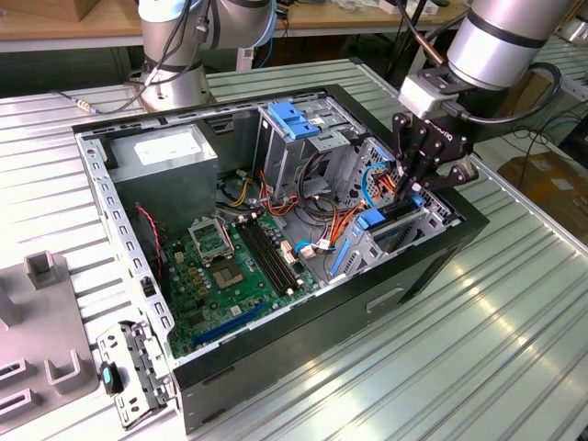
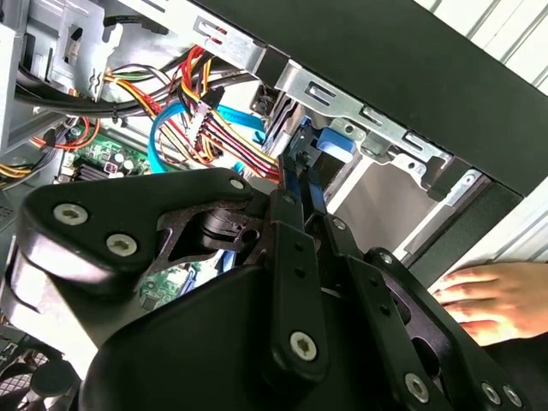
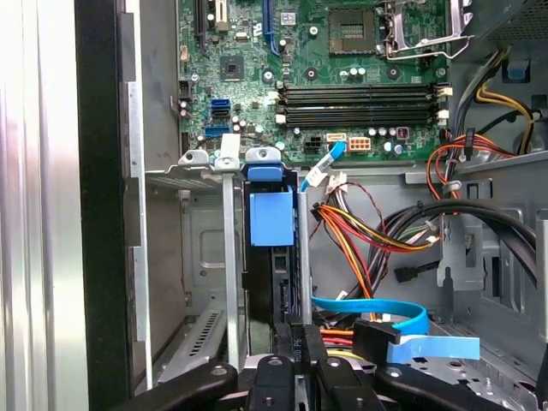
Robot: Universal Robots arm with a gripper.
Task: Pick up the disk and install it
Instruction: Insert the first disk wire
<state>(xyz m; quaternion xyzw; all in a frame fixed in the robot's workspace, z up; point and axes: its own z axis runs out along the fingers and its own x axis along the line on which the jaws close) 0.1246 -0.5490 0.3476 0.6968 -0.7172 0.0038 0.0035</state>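
1. Hand (image 1: 411,188): mine, over the case's (image 1: 432,262) drive bay (image 1: 390,234), at the exterior view's right. Fingers pinched on the disk's edge.
2. Disk (image 3: 282,282): edge-on, partly down in the bay slot; blue rail (image 3: 271,218) at its far end, seen in the first wrist view.
3. Step, as I judge it: seating the disk. Keep it square to the slot walls; push straight along the rails.
4. Cables (image 3: 368,244): just beside the slot. Snag risk.
5. A person's hand (image 2: 492,295): resting by the case, in the second wrist view.
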